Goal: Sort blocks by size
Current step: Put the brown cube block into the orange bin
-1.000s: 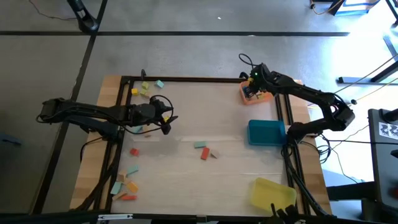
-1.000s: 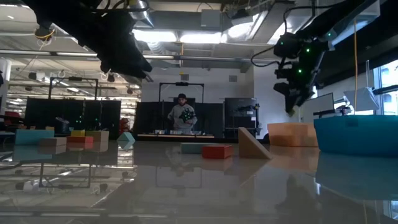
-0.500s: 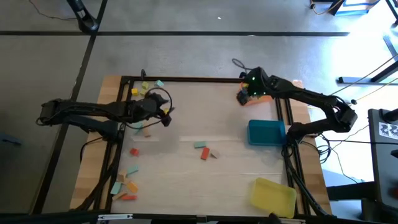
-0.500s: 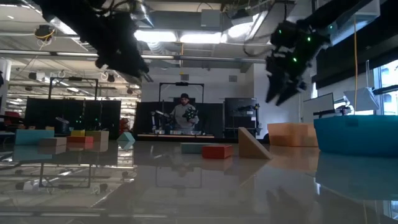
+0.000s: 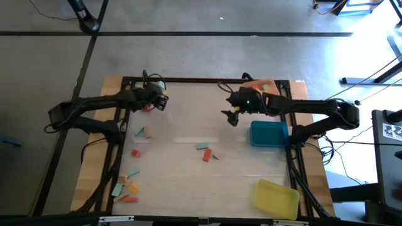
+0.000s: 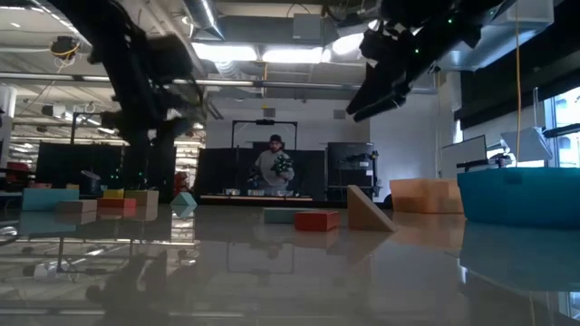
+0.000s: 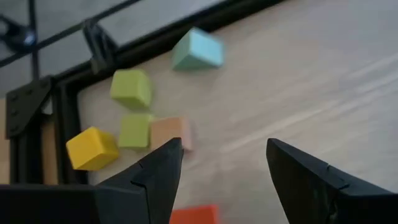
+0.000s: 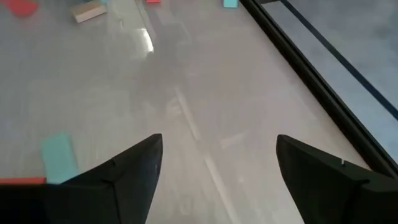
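The pale wooden table (image 5: 188, 169) is carrying scattered blocks (image 5: 204, 151) plus orange tray (image 5: 264, 84), blue tray (image 5: 269, 133) and yellow tray (image 5: 276, 196).

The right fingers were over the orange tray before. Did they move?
Yes. The right gripper left the orange tray and moved toward the table's middle, now beside the blue tray.
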Controlling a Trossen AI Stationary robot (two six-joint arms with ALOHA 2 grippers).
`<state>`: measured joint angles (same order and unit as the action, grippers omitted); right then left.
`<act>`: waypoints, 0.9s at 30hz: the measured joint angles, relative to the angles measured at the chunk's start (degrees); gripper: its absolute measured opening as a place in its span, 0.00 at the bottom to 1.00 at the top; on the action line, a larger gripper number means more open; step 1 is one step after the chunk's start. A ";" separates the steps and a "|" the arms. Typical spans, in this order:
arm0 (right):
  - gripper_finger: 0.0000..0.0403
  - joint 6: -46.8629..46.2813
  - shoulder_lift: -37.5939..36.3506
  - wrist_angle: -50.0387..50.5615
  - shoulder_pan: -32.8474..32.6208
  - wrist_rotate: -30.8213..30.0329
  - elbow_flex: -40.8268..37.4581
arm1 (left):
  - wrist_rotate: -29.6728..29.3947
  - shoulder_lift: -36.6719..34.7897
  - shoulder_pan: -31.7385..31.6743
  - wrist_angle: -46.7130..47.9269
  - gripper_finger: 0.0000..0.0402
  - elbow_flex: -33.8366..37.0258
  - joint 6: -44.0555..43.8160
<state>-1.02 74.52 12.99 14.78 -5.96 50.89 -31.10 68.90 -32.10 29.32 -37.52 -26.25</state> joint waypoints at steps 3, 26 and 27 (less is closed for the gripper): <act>0.76 0.02 0.00 0.26 -1.64 -1.12 0.00 | 0.08 4.10 -3.42 -0.36 0.55 0.00 1.31; 0.76 0.02 0.00 2.79 -2.48 -1.39 0.00 | 3.19 15.05 -9.37 -6.74 0.55 -0.11 5.36; 0.76 0.02 0.00 2.98 -2.49 -1.39 0.00 | 3.05 15.13 -9.24 -6.73 0.55 -0.11 5.61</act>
<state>-0.99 74.52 15.98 12.29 -7.35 50.89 -28.05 84.03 -41.34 22.59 -37.63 -20.64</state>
